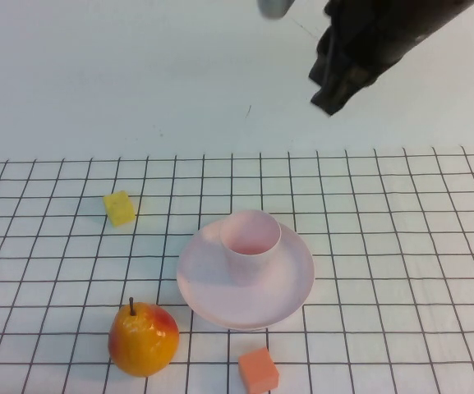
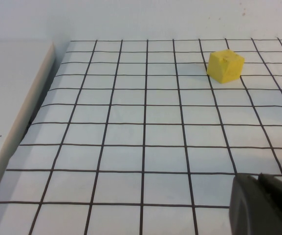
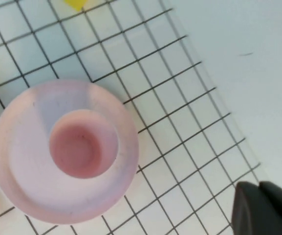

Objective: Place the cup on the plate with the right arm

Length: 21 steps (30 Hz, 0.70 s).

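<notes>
1. The cup [image 1: 251,240] stands upright on the plate [image 1: 282,289], near the bench's centre.
2. The right hand [image 1: 335,86] hangs above the far edge, holding nothing; its opening I cannot tell.
3. The left hand [image 2: 263,205] is low, well away from the yellow cube [image 2: 225,65]; its opening I cannot tell.

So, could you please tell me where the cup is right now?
In the high view the cup stands upright on the plate, toward its far side, near the table's centre; the right gripper hangs above and beyond it.

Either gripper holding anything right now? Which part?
Nothing is held. The pale pink plastic cup stands free on the round pink plate; right gripper raised beyond it, left gripper over bare mat.
</notes>
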Each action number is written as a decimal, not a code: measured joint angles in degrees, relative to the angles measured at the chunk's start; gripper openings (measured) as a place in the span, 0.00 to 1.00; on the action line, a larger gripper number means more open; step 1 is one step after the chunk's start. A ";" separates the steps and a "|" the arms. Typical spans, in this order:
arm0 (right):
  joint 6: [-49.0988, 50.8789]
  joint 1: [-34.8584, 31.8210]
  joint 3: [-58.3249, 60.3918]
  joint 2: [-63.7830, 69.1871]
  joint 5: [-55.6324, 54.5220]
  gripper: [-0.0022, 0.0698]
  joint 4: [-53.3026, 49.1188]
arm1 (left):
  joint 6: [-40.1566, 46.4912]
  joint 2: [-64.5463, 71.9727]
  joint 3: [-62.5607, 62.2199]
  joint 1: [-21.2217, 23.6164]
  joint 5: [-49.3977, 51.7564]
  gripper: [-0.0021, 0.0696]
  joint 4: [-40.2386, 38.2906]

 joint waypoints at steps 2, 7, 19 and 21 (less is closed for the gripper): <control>2.02 0.00 0.00 -3.44 0.89 0.04 -0.25 | 0.00 0.00 0.00 0.00 0.00 0.02 0.00; 4.31 0.00 0.00 -9.57 1.48 0.03 -0.25 | 0.00 0.00 0.00 0.00 0.00 0.02 0.00; 1.86 -0.11 1.38 -10.10 0.69 0.03 -2.07 | 0.00 0.00 0.00 0.00 0.00 0.02 0.00; 1.76 -0.21 3.34 -11.27 -3.36 0.03 -2.07 | 0.00 0.00 0.00 0.00 0.00 0.02 0.00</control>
